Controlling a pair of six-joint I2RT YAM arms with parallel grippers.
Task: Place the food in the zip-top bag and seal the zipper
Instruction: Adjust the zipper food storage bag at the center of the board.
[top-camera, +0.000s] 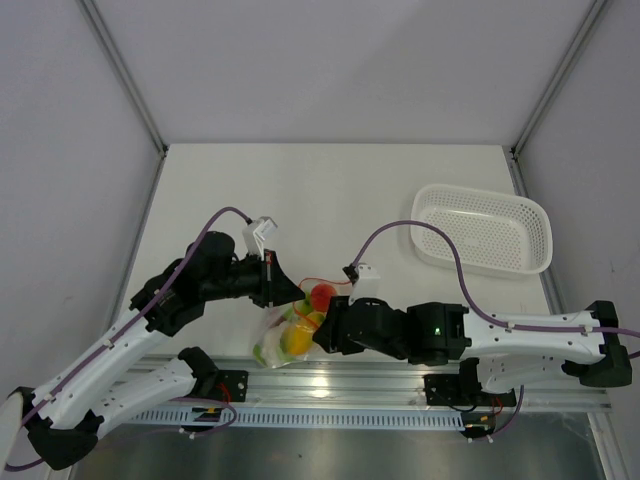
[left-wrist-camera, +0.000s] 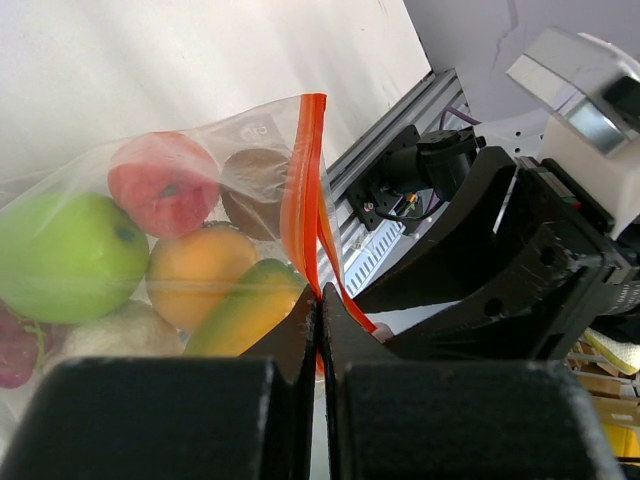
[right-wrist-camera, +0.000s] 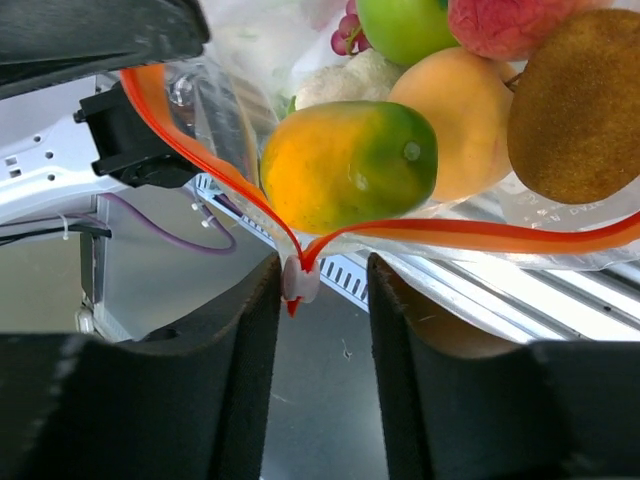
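Two grippers meet at one zip-top bag (top-camera: 272, 345), which the overhead view shows at 6 o'clock on the white table (top-camera: 330, 190), at its near edge by the metal rail (top-camera: 380, 375). Overhead, the left gripper (left-wrist-camera: 320, 300) sits at about 12 o'clock of the bag and the right gripper (right-wrist-camera: 322, 268) at 3 o'clock.

Left gripper: fingers clenched flat together on the zipper (left-wrist-camera: 305, 170), whose red-orange strip rises from between them toward 12 o'clock in the left wrist view.

Right gripper: fingers released, with a clear gap between them. The zipper dips in a V into that gap and ends in a small white tab (right-wrist-camera: 298, 282). The tab lies close to the finger at 9 o'clock and clear of the finger at 3 o'clock, so nothing is pinched.

All visible food (top-camera: 297, 340) lies inside the clear bag:
- green fruit (left-wrist-camera: 70, 255)
- red fruit (left-wrist-camera: 160, 185)
- orange fruit (left-wrist-camera: 200, 275)
- brown fruit (left-wrist-camera: 250, 200)
- yellow-green fruit (right-wrist-camera: 350, 165)
- whitish piece (left-wrist-camera: 110, 335)
- purple cluster (right-wrist-camera: 345, 30)

Whether the bag mouth is sealed cannot be told.

White perforated basket (top-camera: 480, 230): at 2 o'clock on the table, well apart from the bag and both grippers
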